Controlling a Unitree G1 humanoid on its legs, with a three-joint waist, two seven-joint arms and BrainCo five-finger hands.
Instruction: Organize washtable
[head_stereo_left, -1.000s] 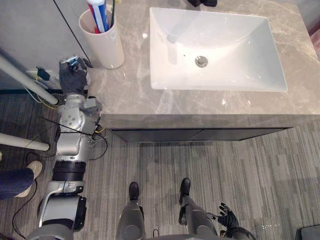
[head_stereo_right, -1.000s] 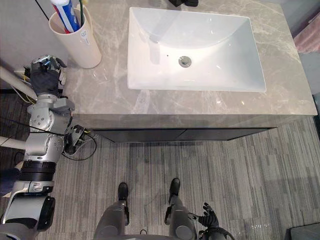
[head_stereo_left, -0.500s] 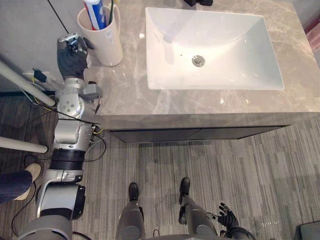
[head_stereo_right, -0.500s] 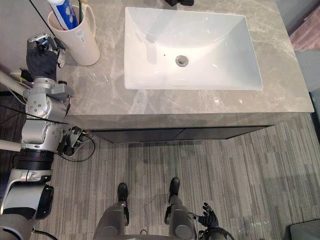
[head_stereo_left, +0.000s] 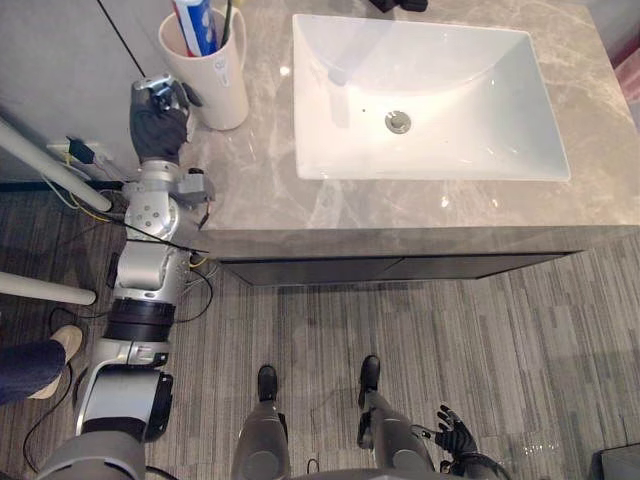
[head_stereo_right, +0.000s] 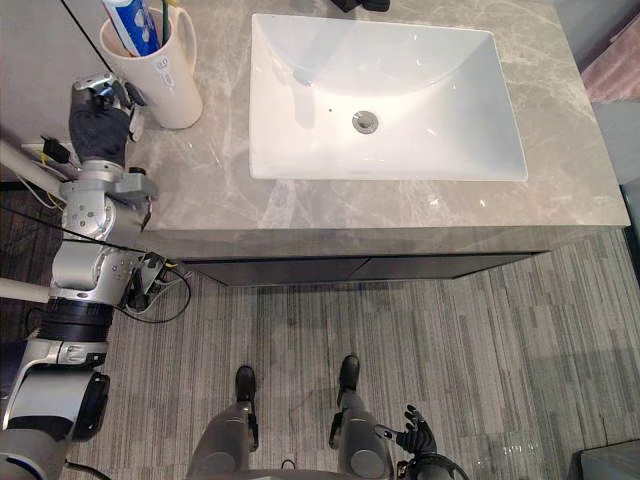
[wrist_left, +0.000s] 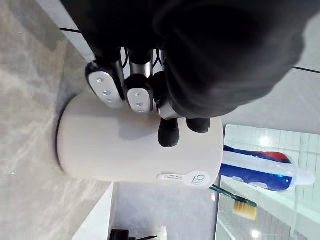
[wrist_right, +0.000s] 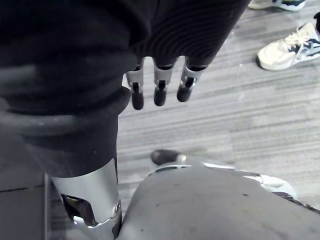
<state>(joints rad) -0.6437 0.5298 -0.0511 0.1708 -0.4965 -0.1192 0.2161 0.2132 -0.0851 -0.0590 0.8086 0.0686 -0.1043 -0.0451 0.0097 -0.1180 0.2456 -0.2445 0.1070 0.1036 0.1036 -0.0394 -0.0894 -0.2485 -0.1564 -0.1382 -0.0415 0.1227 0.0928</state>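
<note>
Right robot hand (wrist_right: 157, 90): hangs low over the striped grey floor (head_stereo_left: 500, 330), well apart from the cup. Fingers are straight and slack, with nothing in them. A person's pale shoe (wrist_right: 285, 50) rests on the floor beyond.

Left robot hand (head_stereo_left: 160, 115): compared with a second back, it is higher and closer to the cup. It is now just beside the outer wall of the cup (head_stereo_left: 215, 85). Some of that shift is the camera's, yet the gap to the cup is plainly smaller. In the wrist view the fingers (wrist_left: 140, 97) are loosely bent toward the cup's side and not wrapped round it. Whether the tips touch, I cannot tell. Nothing is held. Judgement: the approach is nearly over and no grasp is made yet. The cup looks like the piece to be moved.

Cup: upright on the surface (head_stereo_left: 250, 190). Cream, smooth, matt, and slightly wider at the rim. Inside it are a glossy toothpaste tube (head_stereo_left: 195, 25), white with blue and red, and a toothbrush (wrist_left: 235, 200) with a thin green handle. Both stick out past the rim, so a tilted lift could spill them.

Surface: polished grey veined stone.

Past the cup, on the side away from the hand: a white glossy rectangular basin (head_stereo_left: 480, 110) with a sloped bottom and a metal drain (head_stereo_left: 398, 122).

Farther still: a small black item (head_stereo_left: 400, 5), cut off, kind unclear.
</note>
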